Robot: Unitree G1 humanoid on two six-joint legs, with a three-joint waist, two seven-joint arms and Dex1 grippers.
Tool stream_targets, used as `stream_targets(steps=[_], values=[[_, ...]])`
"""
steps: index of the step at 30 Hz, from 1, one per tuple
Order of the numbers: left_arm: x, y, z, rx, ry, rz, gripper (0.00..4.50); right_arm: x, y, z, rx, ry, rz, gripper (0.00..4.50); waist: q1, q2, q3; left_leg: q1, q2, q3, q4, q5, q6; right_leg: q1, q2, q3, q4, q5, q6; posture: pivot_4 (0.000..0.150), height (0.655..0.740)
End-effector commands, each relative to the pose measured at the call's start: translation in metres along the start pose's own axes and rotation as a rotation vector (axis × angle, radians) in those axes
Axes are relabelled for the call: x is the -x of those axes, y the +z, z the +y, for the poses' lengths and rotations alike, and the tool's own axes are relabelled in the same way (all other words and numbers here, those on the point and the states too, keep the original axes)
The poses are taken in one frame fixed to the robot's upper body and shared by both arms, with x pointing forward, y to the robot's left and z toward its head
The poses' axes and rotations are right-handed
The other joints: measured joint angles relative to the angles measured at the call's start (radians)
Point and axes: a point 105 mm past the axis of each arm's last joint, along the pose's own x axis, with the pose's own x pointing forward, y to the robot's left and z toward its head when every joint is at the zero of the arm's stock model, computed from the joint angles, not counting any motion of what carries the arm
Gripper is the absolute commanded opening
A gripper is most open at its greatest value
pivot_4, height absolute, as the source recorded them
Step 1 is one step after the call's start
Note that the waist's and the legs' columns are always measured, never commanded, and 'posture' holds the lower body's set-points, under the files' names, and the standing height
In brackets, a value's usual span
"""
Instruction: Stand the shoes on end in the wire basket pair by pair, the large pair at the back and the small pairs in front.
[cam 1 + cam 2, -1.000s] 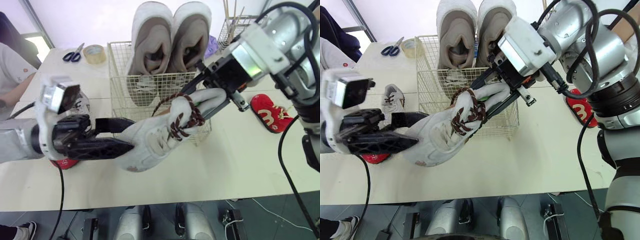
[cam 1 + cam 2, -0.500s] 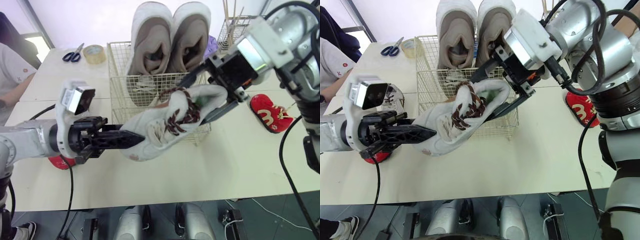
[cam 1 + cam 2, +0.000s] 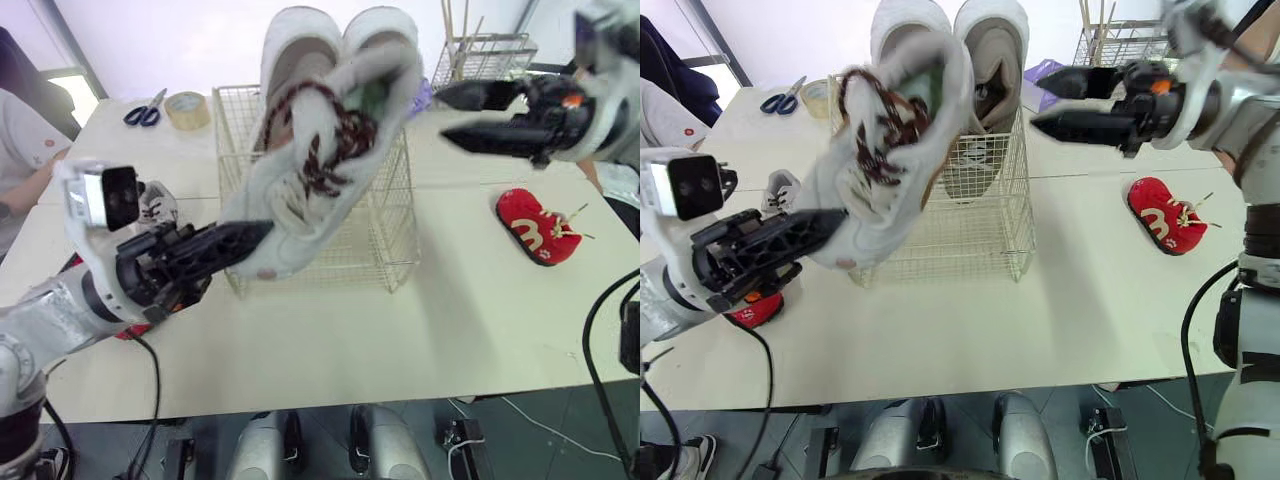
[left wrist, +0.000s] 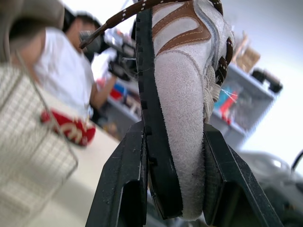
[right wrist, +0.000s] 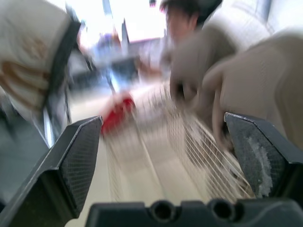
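A white sneaker with brown laces (image 3: 320, 150) hangs toe-down, tilted, in front of the wire basket (image 3: 385, 240). My left gripper (image 3: 255, 235) is shut on its toe. In the left wrist view both black fingers (image 4: 128, 179) clamp the sole and upper of the sneaker (image 4: 182, 80). The large beige pair (image 3: 990, 40) stands on end at the back of the basket. My right gripper (image 3: 445, 113) stands open and empty in the air to the right of the basket; its wrist view shows the fingers (image 5: 80, 151) wide apart.
A red small shoe (image 3: 537, 225) lies on the table at the right. Another red shoe (image 3: 755, 310) and a small white shoe (image 3: 775, 190) lie by my left arm. Scissors (image 3: 147, 105), tape (image 3: 188, 107), a wire rack (image 3: 480, 55) at the back; a person (image 3: 20, 130) sits left.
My left gripper closed on the sneaker's toe and swung it up toward the basket. My right gripper opened, let go of the sneaker and drew away to the right.
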Motion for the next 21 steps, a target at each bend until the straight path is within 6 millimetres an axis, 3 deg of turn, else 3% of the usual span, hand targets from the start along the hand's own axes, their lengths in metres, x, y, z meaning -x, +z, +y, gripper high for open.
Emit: stream_targets(steps=[1,7,11,21], values=[[-0.006,0.018,-0.004,-0.056,-0.028,-0.125,1.28,-0.014,-0.004,0.021,-0.128,0.078,-0.114,4.47,0.000,0.000,0.000,0.003,0.000,0.000,0.000,0.000,0.000,0.003,0.000,0.000,0.000,0.000,0.000,0.150,0.7400],[-0.023,0.024,0.007,-0.070,-0.072,-0.208,1.28,-0.057,-0.031,0.043,-0.213,0.147,-0.146,4.47,0.008,0.000,0.000,0.006,-0.002,0.000,0.001,0.000,0.001,0.007,0.001,0.000,0.001,0.000,0.000,0.150,0.7400],[-0.027,0.024,0.010,-0.071,-0.089,-0.210,1.28,-0.074,-0.020,0.049,-0.238,0.170,-0.241,4.47,0.005,-0.002,-0.002,0.005,-0.002,0.000,0.001,-0.001,0.002,0.006,0.002,0.000,0.001,0.000,0.000,0.150,0.7400],[-0.029,0.015,0.019,-0.076,-0.065,-0.200,1.28,-0.087,-0.009,0.057,-0.274,0.205,-0.329,4.47,0.002,-0.002,-0.002,0.006,-0.002,0.000,0.001,-0.001,0.002,0.006,0.004,0.000,0.001,0.000,0.001,0.150,0.7400]])
